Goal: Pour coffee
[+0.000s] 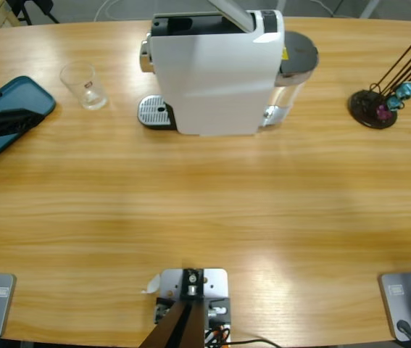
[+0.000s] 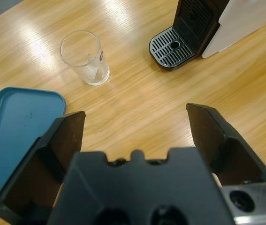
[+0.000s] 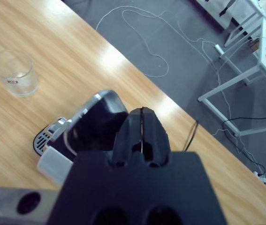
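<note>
A white coffee machine [image 1: 216,72] stands at the table's far middle, its drip tray [image 1: 154,112] on its left side. An empty clear glass [image 1: 83,85] stands upright on the wood left of the drip tray, apart from it. My left gripper [image 1: 6,119] hovers over the blue tray [image 1: 24,94] at the left edge. In its wrist view it is open [image 2: 135,115] and holds nothing, with the glass [image 2: 86,56] and drip tray [image 2: 175,47] ahead. My right gripper [image 3: 142,117] is shut and empty, high above the machine [image 3: 93,126].
A black capsule stand [image 1: 375,107] with thin rods and a few capsules stands at the far right. A silver lever stands raised over the machine's top. Beyond the table's far edge, cables lie on the floor [image 3: 147,42].
</note>
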Controlling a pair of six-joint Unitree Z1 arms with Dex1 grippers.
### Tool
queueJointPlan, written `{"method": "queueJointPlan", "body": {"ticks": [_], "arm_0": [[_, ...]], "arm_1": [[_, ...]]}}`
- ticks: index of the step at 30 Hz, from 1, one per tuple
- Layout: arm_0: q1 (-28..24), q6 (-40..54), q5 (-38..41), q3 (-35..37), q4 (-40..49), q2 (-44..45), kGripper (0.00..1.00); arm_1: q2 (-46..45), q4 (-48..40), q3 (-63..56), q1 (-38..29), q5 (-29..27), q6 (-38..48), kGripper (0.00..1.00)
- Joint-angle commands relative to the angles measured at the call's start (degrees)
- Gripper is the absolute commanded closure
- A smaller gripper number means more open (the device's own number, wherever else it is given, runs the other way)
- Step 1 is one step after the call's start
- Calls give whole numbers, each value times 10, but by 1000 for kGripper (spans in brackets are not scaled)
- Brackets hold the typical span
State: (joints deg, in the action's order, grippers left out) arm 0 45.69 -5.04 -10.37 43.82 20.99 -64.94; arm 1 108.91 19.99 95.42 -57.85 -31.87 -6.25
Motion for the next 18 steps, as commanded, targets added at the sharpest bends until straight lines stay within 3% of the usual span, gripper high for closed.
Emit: {"method": "queueJointPlan", "body": {"ticks": [1, 18], "arm_0": [[2, -6, 4, -17, -6, -7, 19], [2, -6, 6, -17, -6, -8, 4]], "arm_1": [[66, -32, -79, -20, 40, 17, 1000], [85, -108, -159, -20, 60, 49, 1000]]}}
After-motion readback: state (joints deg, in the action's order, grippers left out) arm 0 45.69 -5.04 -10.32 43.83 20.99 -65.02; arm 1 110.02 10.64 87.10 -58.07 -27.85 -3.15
